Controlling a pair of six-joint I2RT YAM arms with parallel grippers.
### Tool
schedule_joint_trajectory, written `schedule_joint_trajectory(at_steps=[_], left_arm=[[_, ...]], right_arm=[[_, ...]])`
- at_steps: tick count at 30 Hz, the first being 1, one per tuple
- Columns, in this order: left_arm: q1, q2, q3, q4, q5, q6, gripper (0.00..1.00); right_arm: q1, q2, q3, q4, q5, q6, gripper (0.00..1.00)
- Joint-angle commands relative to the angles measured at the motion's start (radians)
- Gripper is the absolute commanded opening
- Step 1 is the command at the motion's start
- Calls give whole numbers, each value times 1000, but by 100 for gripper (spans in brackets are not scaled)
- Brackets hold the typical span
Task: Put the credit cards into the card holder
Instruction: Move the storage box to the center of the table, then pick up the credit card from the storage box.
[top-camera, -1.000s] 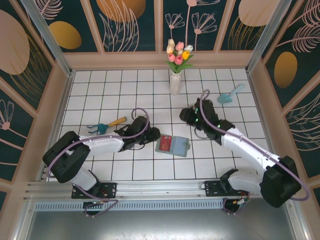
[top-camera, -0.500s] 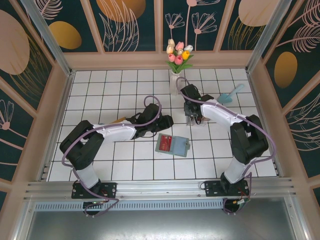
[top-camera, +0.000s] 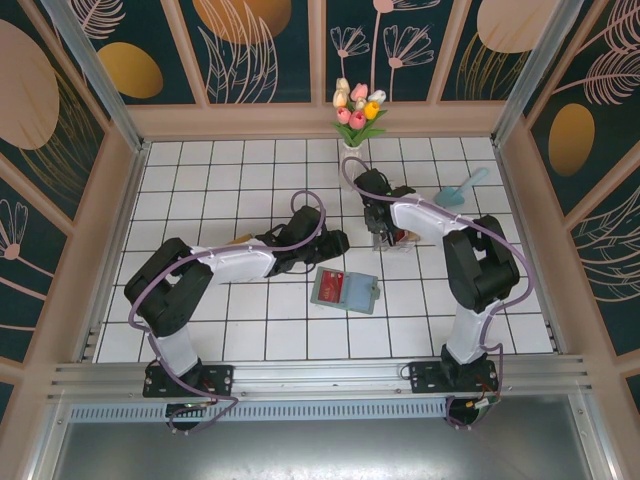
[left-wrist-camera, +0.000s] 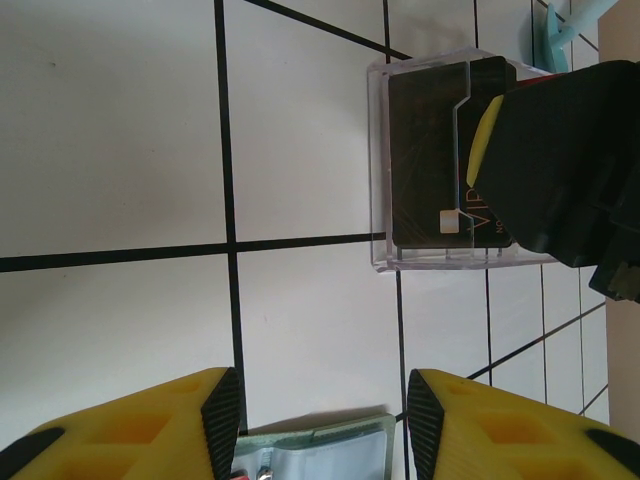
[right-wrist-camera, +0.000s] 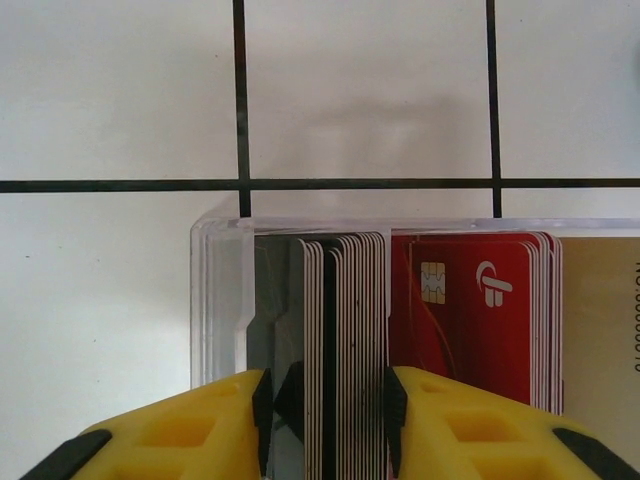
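The credit cards (right-wrist-camera: 345, 330) stand on edge in a clear plastic box (right-wrist-camera: 218, 300): a dark grey stack, then red cards (right-wrist-camera: 470, 310), then tan ones (right-wrist-camera: 600, 320). My right gripper (right-wrist-camera: 325, 420) is open and straddles the dark grey stack. Its right pad is against the cards and its left pad is a little apart from them. The card holder (top-camera: 358, 293) lies open on the tiles with a red card (top-camera: 328, 290) on it. My left gripper (left-wrist-camera: 323, 425) hovers open over the card holder's edge (left-wrist-camera: 320, 450), holding nothing. It faces the box (left-wrist-camera: 378, 150).
A white vase of tulips (top-camera: 350, 160) stands just behind the box. A teal trowel (top-camera: 460, 188) lies at the back right. A wooden-handled rake (top-camera: 236, 242) is partly hidden by the left arm. Raised walls enclose the tiled floor (top-camera: 200, 180).
The left arm shifted a little to the right and back, beside the card holder. The right gripper moved back to the clear box and narrowed its jaws around the dark grey cards.
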Motion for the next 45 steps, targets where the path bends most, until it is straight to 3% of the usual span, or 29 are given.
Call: schedule_joint_trajectory(at_steps=[1,5,22,32,45], left_arm=[[-4,-14,-6,8,-15,5,50],[-5,-28,-16,7,-24,3,50],[-5,-134,-115,-4,-91,-25,50],[-5,-153,-134,11,-91,-30,50],[-4,-147,-134,14,-89,-32,50]], right_arm=[[5,18,-18,-21,-40,4,32],[20,-5,-38,-7,-99,4,25],[164,-76,-26,-15,-186,40,25],[154,-36,21,-68,-39,-3,35],[154,47,36,-68,-11,-23,41]])
